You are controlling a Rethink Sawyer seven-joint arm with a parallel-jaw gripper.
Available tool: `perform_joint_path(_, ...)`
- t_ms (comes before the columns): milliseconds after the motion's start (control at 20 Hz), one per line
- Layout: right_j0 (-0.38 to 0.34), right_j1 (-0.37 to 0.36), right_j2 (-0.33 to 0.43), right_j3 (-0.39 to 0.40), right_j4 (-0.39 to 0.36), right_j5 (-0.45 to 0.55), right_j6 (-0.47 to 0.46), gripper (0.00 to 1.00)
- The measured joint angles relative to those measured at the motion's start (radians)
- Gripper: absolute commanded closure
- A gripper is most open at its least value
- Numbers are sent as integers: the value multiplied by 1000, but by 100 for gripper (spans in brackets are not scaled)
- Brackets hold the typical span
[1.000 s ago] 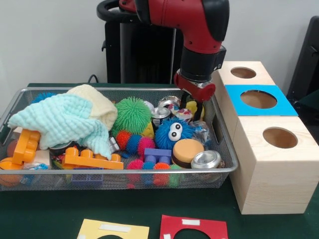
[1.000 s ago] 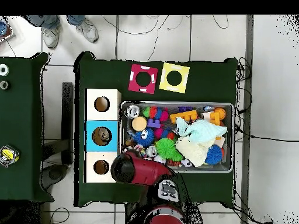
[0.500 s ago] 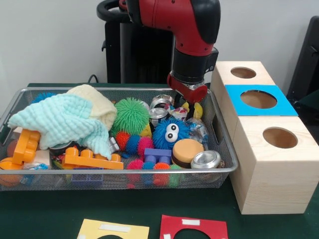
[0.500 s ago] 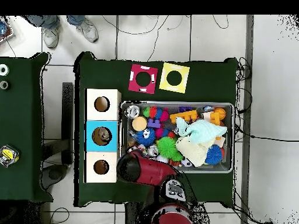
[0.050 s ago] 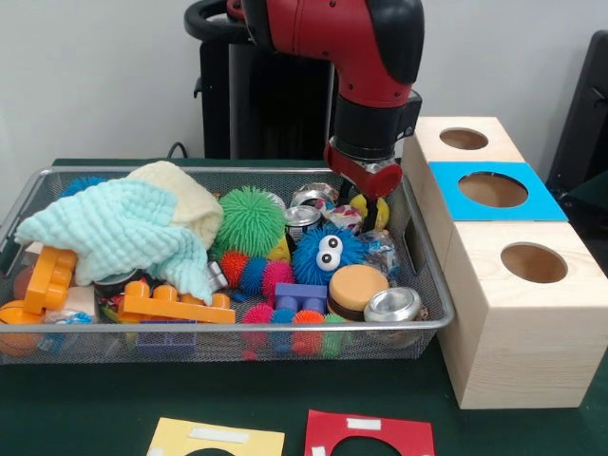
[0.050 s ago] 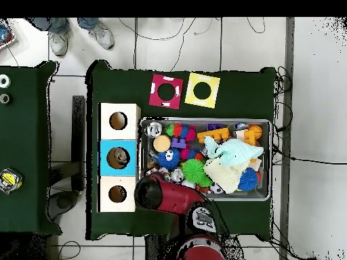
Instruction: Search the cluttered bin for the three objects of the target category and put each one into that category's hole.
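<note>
Toys, cans and cloth fill mesh bin [image 5: 237, 328]; gripper [image 5: 369, 204] state unclear, over yellow toy [image 5: 382, 211].

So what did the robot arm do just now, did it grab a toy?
The gripper swung a little way sideways over the bin's back corner near the boxes, then came partly back. It hangs by something yellow there, but a grab cannot be made out. The blue furry toy, the green spiky ball and a can have shifted slightly left; the cloth looks unmoved.
</note>
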State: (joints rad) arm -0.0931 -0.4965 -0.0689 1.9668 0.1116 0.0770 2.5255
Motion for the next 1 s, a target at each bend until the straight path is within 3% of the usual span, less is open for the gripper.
perform_joint_path(500, -20, -83, 59, -4, 65, 40, 0, 0)
perform_joint_path(1000, -6, -50, 57, -43, 72, 40, 0, 0)
